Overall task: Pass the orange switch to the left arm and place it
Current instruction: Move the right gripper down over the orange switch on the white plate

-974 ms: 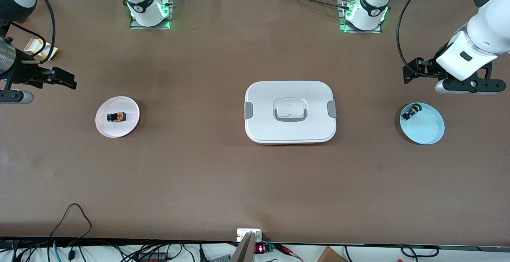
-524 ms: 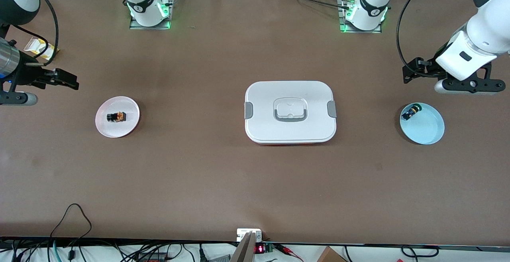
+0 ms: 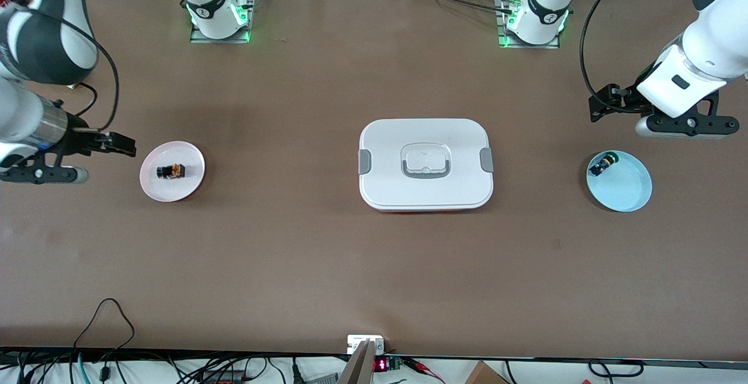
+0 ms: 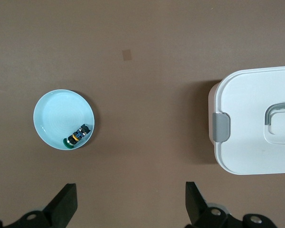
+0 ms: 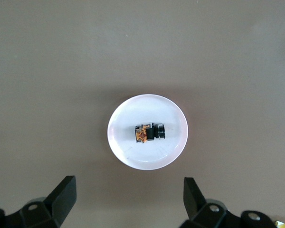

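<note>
The orange switch point(image 3: 170, 170) lies on its side on a small pinkish-white plate point(image 3: 188, 156) toward the right arm's end of the table. In the right wrist view the switch point(image 5: 149, 132) lies in the middle of the plate point(image 5: 130, 118). My right gripper point(image 3: 121, 144) is open and empty, above the table just beside that plate; it also shows in the right wrist view point(image 5: 128, 187). The white lidded box point(image 3: 426, 163) sits mid-table. My left gripper point(image 3: 605, 106) is open and empty, above the table beside a light blue plate point(image 3: 628, 188); it also shows in the left wrist view point(image 4: 130, 192).
A small black switch with blue and yellow-green parts point(image 3: 603, 165) lies in the blue plate, also seen in the left wrist view point(image 4: 78, 137). The box's edge point(image 4: 256, 118) shows there too. A black cable point(image 3: 108, 314) loops over the table's front edge.
My right arm has come down and brought its gripper close beside the pinkish-white plate. The left arm has barely moved. Switches, plates and box are unmoved.
</note>
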